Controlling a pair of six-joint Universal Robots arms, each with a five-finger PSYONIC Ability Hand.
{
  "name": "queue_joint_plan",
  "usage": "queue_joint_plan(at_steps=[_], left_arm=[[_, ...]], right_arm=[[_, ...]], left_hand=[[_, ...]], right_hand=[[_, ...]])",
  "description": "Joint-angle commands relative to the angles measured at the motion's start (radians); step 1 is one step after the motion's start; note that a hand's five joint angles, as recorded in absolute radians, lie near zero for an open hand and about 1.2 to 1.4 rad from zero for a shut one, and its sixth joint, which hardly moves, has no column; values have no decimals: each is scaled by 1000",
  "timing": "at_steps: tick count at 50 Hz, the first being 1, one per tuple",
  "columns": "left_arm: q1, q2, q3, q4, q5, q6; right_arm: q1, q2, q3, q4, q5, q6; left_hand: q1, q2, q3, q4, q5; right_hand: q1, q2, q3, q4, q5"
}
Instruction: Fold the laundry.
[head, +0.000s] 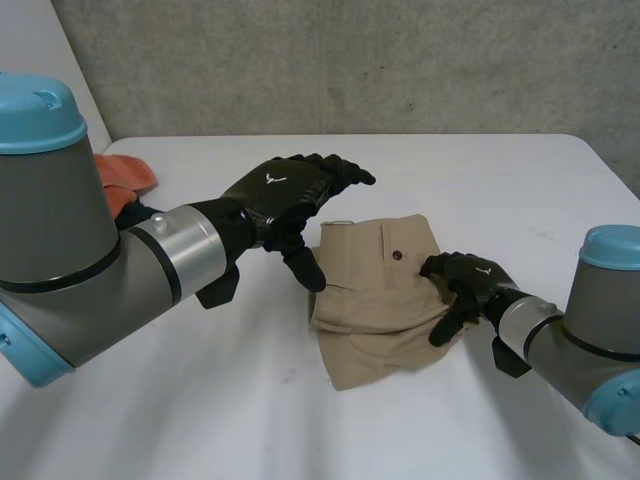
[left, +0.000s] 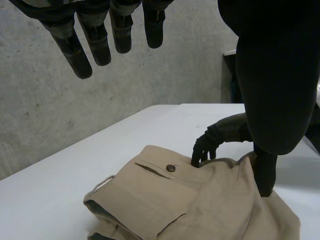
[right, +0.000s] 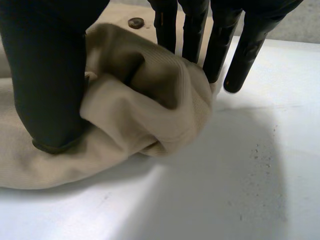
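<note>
Garment: beige trousers (head: 375, 300), folded into a compact stack, lying on the white table (head: 200, 420) between the two hands.
Right hand (head: 462, 280): closed on the stack's near-right edge, a bunched ridge of fabric pinched between thumb and fingers (right: 220, 45).
Left hand (head: 285, 195): spread wide, holding nothing, hovering above the stack's far-left corner.
Risk, layers: a pull on the pinched ridge, with no hold-down from the left hand, would likely drag the top layer and open the fold.
Risk, creasing: the bunch may set as a wrinkle if pressed flat.
Bystander item: orange cloth (head: 125, 175), well apart, no interference expected.
</note>
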Motion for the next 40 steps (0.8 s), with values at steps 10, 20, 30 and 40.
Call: queue_joint_plan(at_steps=[10, 20, 30, 40], left_arm=[[3, 12, -16, 15, 0, 0], [3, 29, -17, 20, 0, 0], [2, 27, -20, 20, 0, -1], [0, 24, -16, 33, -2, -18]], right_arm=[[18, 54, -156, -46, 102, 5], [-5, 204, -489, -3, 139, 11], [-157, 500, -1033, 224, 239, 8], [-298, 770, -1528, 362, 306, -3]], left_hand=[[-13, -26, -34, -26, -43], [-13, -26, -34, -26, -43], [-13, -26, -34, -26, -43], [-13, -26, -34, -26, -43]], right_hand=[[1005, 951, 943, 950, 963], [1005, 951, 943, 950, 963], [1005, 951, 943, 950, 963], [1005, 951, 943, 950, 963]])
